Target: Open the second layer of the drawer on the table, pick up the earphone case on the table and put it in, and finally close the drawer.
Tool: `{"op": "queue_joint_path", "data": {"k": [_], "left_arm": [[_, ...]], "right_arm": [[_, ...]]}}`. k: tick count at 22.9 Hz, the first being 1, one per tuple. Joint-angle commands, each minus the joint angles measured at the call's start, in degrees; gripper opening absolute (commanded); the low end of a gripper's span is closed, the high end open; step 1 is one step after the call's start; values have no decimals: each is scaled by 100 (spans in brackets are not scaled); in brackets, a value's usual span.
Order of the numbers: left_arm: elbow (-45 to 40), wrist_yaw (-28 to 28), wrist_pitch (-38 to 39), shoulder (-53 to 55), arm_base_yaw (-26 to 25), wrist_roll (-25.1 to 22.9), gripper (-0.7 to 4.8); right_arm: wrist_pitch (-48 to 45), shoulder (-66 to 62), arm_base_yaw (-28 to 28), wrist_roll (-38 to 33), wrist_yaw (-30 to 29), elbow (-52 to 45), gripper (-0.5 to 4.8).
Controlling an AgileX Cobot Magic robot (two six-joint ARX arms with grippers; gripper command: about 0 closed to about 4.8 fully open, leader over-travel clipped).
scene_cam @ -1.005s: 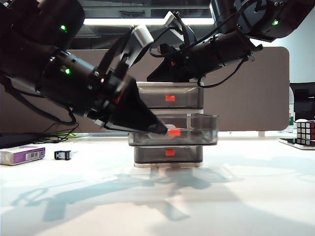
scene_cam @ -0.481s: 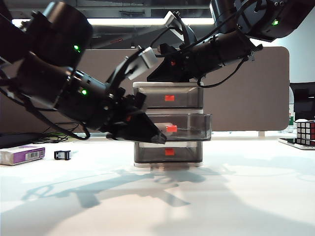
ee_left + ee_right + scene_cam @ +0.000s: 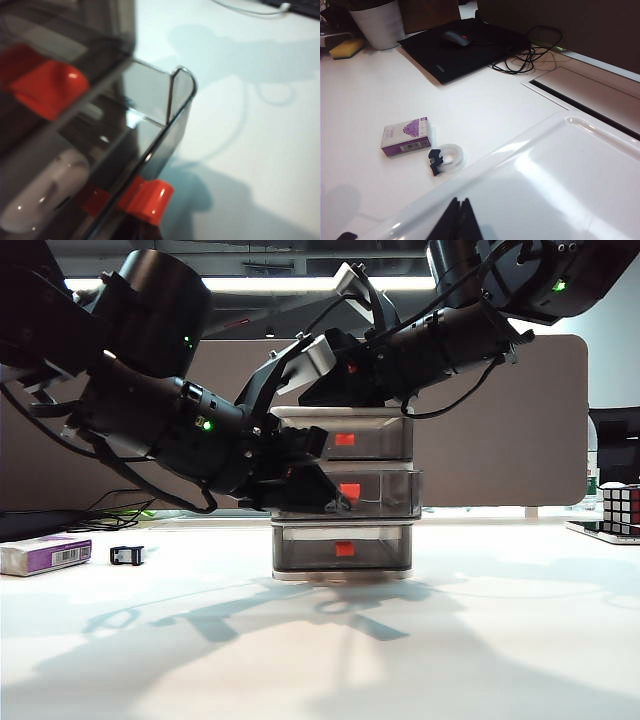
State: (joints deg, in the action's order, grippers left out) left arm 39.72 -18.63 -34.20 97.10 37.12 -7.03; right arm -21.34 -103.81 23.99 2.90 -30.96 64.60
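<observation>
The drawer [image 3: 343, 495] stands mid-table, a white frame with three smoky grey layers. The second layer [image 3: 385, 492] sticks out only slightly from the frame. My left gripper [image 3: 340, 504] is shut, its dark tips against that layer's red tab [image 3: 349, 490]. In the left wrist view the same tab [image 3: 148, 198] sits just above the gripper's tips [image 3: 145, 234]. The whitish earphone case [image 3: 44, 194] lies inside behind the translucent wall. My right gripper [image 3: 304, 400] is shut and rests on the drawer's white top [image 3: 560, 170], its tips [image 3: 459, 202] pressed together.
A purple-and-white box [image 3: 45, 554] and a small black clip [image 3: 127, 556] lie on the table at the left. A Rubik's cube [image 3: 621, 508] sits at the far right. The right wrist view shows the box [image 3: 405, 136], a tape roll [image 3: 448, 154], a black mouse pad [image 3: 470, 50] and cables.
My left gripper has moved toward the unit and pushed the second layer from far out to almost flush. The right arm has stayed still on top.
</observation>
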Motion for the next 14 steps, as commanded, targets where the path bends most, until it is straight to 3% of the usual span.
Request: {"op": "queue_joint_path", "data": {"k": [1,14], "left_arm": [[42,363,-260,-24,-24,-7,-6],[122,1237,-927,295,-17,-7,-6]], "right_arm": [[914,-170,-9,-138,81,-151,-5],[922,-170,-9,-138,83,-153,-5]]}}
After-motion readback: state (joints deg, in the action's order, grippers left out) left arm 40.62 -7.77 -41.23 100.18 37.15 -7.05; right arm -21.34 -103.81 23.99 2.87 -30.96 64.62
